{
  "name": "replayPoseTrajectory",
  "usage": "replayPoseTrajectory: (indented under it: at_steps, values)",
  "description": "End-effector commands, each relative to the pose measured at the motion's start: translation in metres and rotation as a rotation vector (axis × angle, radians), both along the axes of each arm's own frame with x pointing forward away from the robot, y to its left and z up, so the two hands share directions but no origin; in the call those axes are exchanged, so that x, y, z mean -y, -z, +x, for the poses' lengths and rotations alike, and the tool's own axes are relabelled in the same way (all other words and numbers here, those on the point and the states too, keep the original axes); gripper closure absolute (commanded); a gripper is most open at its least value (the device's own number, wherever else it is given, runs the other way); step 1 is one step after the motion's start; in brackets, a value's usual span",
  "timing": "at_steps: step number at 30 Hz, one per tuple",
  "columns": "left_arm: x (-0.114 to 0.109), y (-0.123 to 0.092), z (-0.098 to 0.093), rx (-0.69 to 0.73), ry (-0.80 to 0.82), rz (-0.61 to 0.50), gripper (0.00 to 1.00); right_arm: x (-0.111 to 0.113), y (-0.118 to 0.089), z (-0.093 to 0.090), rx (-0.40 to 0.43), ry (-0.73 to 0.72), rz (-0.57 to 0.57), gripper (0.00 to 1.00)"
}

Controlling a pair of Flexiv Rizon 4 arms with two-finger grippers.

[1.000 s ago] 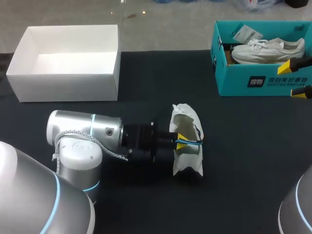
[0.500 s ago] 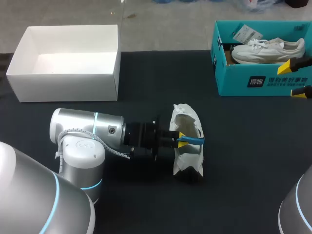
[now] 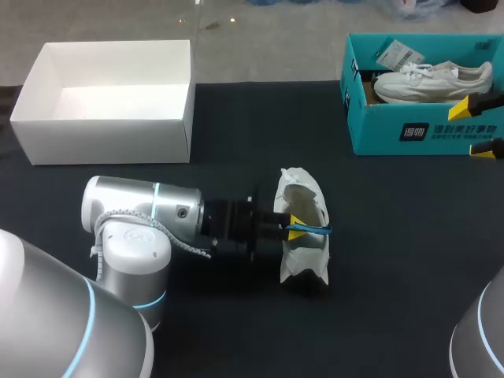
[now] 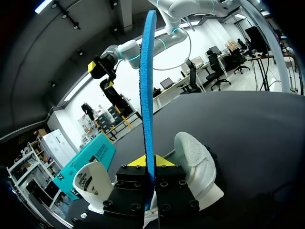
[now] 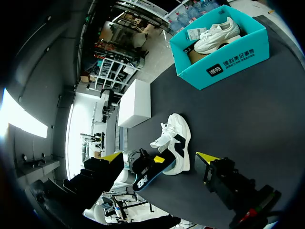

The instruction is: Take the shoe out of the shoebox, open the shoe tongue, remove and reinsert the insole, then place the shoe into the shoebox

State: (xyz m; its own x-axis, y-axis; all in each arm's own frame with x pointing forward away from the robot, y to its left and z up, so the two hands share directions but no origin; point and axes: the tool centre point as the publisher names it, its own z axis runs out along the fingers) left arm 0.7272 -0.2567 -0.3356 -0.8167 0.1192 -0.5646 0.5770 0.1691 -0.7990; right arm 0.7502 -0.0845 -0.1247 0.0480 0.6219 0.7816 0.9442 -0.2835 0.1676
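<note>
L arm: low across the table, wrist level; L gripper (image 3: 293,229) clamped on blue insole (image 3: 316,230) at shoe (image 3: 305,256) opening.
Shoe: mid-table, well apart from teal shoebox (image 3: 378,130).
R gripper (image 3: 480,124): fingers wide apart, by shoebox front.
L wrist view: insole (image 4: 147,95) edge-on.
R wrist view: insole's dark face (image 5: 147,174).

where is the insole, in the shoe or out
Mostly out: the left tool grips the insole edge-on above the shoe opening.
</note>
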Motion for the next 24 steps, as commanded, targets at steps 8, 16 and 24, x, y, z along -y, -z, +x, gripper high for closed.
replayPoseTrajectory:
  at_steps: [8, 16, 24]
  values:
    - [0.014, 0.026, 0.005, -0.036, -0.009, 0.034, 1.0, -0.001, 0.0, 0.0, -0.001, 0.002, -0.002, 0.0]
    - [0.014, 0.028, 0.02, -0.037, -0.028, 0.054, 1.0, -0.001, 0.0, 0.0, -0.001, 0.002, -0.002, 0.0]
    - [0.011, 0.033, 0.027, -0.054, -0.047, 0.065, 1.0, -0.001, 0.0, 0.0, -0.001, 0.002, -0.002, 0.0]
